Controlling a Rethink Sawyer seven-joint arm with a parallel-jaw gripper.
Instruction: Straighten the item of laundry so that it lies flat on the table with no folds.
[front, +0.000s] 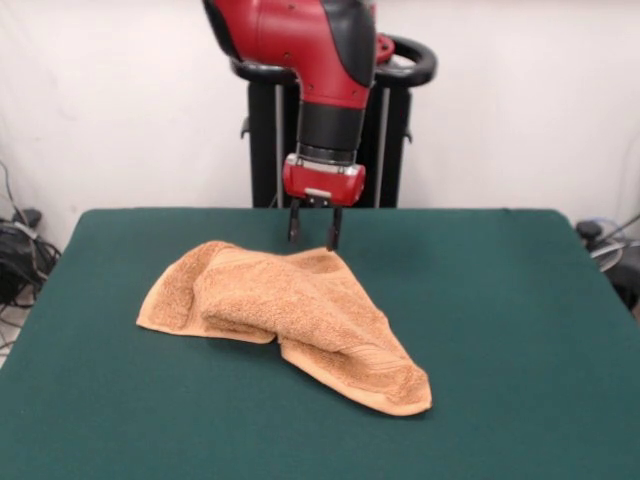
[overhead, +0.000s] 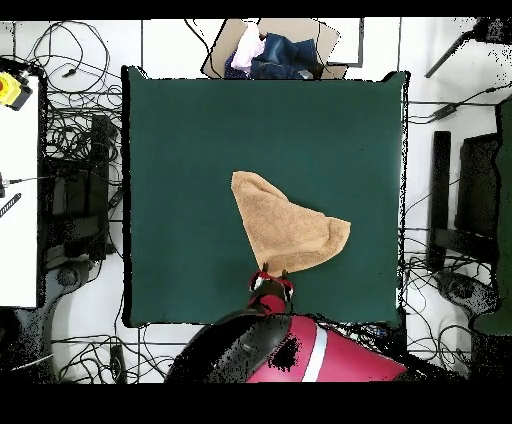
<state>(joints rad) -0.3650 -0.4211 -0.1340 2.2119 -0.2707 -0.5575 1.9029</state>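
The item of laundry (front: 290, 318) is an orange-tan terry towel lying crumpled and folded over itself near the middle of the dark green table (front: 520, 330). One corner tapers toward the front right; a thick fold bulges on its left side. In the overhead view the towel (overhead: 285, 230) forms a rough triangle on the table (overhead: 190, 150). My gripper (front: 314, 234) hangs just above the towel's far edge, its two dark fingers apart and open, nothing between them. From overhead the gripper (overhead: 272, 273) sits at the towel's edge closest to the robot.
A box with clothes (overhead: 272, 52) stands beyond the table's edge opposite the robot. Cables (overhead: 70, 150) and equipment crowd the floor on both sides of the table. A white bench (overhead: 18, 180) runs along one side.
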